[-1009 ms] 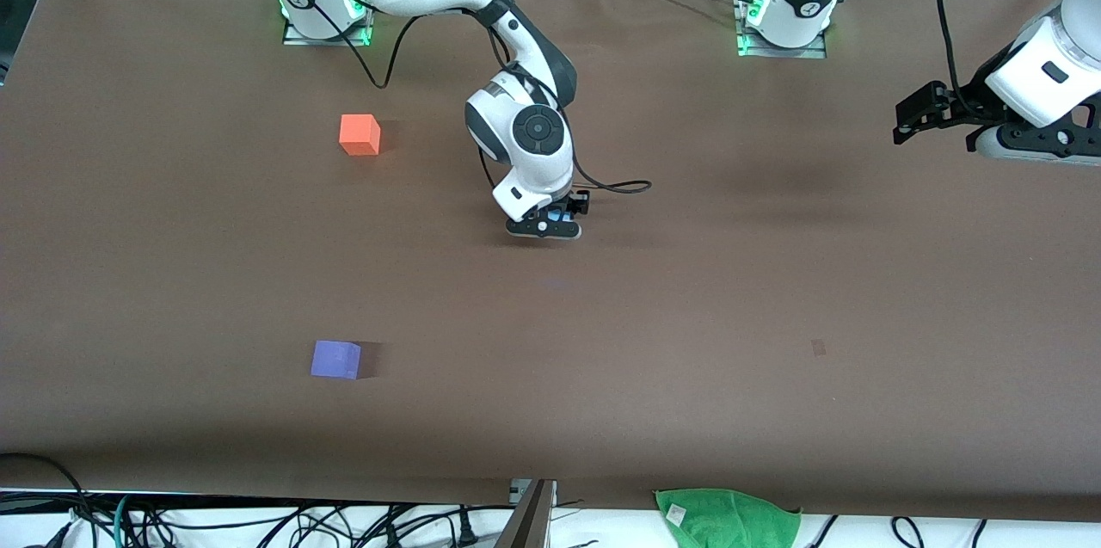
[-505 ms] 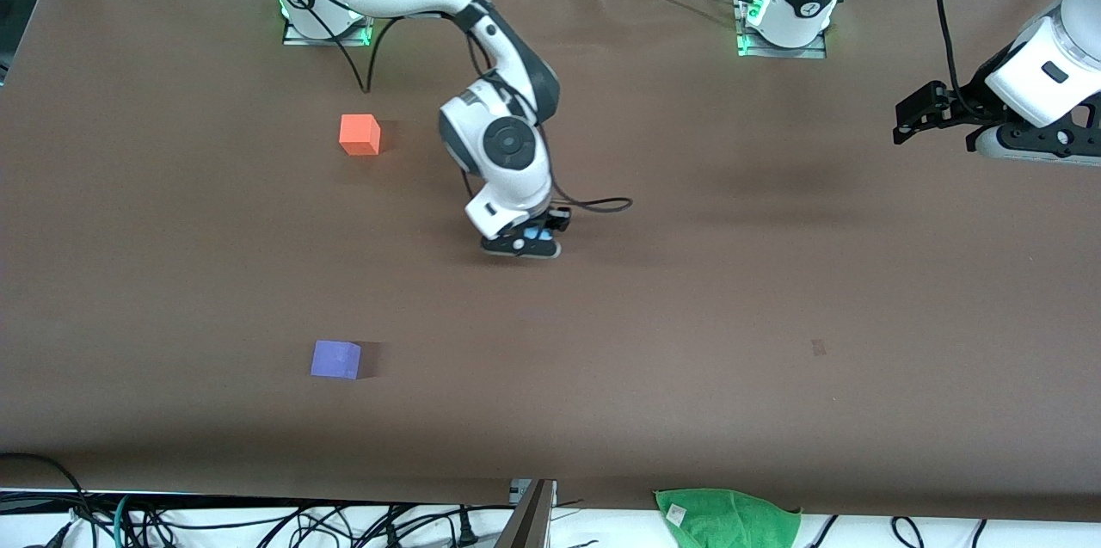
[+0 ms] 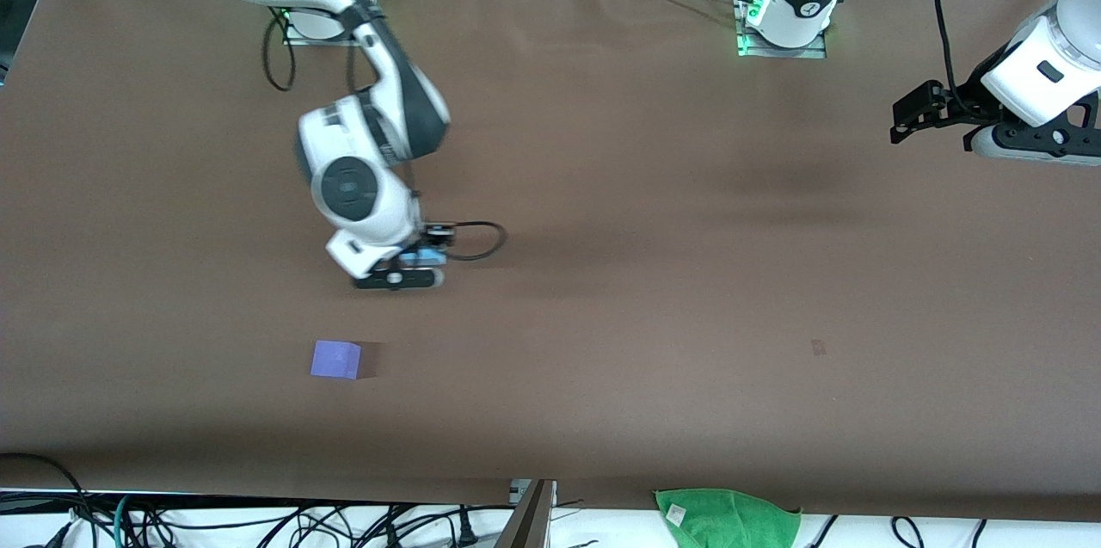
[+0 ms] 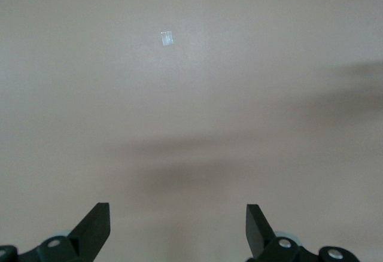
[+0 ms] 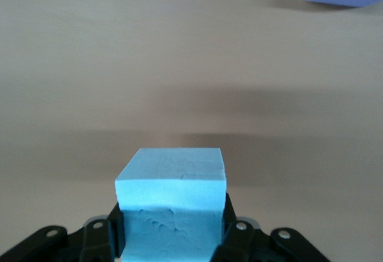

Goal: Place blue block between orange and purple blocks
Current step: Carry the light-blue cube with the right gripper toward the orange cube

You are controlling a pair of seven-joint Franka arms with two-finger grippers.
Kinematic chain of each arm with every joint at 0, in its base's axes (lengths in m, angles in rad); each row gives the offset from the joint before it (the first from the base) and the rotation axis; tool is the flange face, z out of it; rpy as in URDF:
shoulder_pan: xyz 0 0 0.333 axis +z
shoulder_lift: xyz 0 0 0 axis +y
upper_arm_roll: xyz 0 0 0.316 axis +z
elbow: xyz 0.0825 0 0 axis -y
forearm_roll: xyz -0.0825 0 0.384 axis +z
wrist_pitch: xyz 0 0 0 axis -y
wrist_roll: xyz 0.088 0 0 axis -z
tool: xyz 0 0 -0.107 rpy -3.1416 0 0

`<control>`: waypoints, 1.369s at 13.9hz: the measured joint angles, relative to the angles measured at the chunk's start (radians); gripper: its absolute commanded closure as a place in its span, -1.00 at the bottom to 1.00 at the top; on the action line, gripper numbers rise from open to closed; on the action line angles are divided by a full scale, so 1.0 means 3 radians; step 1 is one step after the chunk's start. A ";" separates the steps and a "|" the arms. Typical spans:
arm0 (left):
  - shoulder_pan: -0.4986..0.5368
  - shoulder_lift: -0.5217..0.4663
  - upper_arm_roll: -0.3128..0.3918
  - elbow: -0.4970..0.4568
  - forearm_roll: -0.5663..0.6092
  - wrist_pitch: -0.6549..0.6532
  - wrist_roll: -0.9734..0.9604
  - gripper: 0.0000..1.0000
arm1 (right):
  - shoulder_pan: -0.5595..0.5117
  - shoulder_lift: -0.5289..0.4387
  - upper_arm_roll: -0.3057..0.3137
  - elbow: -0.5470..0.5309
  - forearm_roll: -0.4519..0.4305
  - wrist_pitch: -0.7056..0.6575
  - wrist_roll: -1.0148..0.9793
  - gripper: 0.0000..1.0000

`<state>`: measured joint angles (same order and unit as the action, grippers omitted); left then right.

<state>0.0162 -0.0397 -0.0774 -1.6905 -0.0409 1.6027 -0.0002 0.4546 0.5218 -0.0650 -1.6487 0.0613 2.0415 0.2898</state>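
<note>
A brown matte counter (image 3: 688, 273) fills nearly the whole front view, lit evenly from above with soft shadows on it. Along its edge nearest the front camera lie a crumpled green cloth (image 3: 727, 518) and tangled black cables (image 3: 258, 522) on a white surface.

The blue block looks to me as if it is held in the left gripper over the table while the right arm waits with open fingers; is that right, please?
Not quite: the arms are swapped. The right wrist view shows the blue block clamped in the right gripper, over bare table near the purple block. The left gripper is the one waiting with open fingers, holding nothing, at the left arm's end.
</note>
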 measured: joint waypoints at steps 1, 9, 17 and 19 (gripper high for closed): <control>0.0000 0.0000 -0.0001 0.0000 0.0000 -0.0001 0.0000 -1.00 | -0.0134 -0.0111 -0.0043 -0.0258 0.0043 0.0168 -0.0287 -0.03; 0.0020 0.0000 0.0010 0.0001 0.0000 -0.0129 0.0000 -1.00 | -0.0461 -0.0349 -0.0131 -0.1342 0.0179 0.1165 -0.0702 -0.03; 0.0274 0.0048 0.0053 0.0000 0.0002 -0.0267 0.0110 -1.00 | -0.0456 -0.0313 -0.0121 -0.1361 0.0202 0.1228 -0.0603 -0.11; 0.0269 0.0048 0.0025 0.0001 0.0002 -0.0274 0.0110 -1.00 | -0.0456 -0.0292 -0.0118 -0.1373 0.0203 0.1252 -0.0603 -0.11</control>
<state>0.0970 -0.0252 -0.0700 -1.6903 -0.0402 1.5204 0.0328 0.3179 0.4343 -0.1003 -2.0606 0.1221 2.4171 0.1089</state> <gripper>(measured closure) 0.000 0.401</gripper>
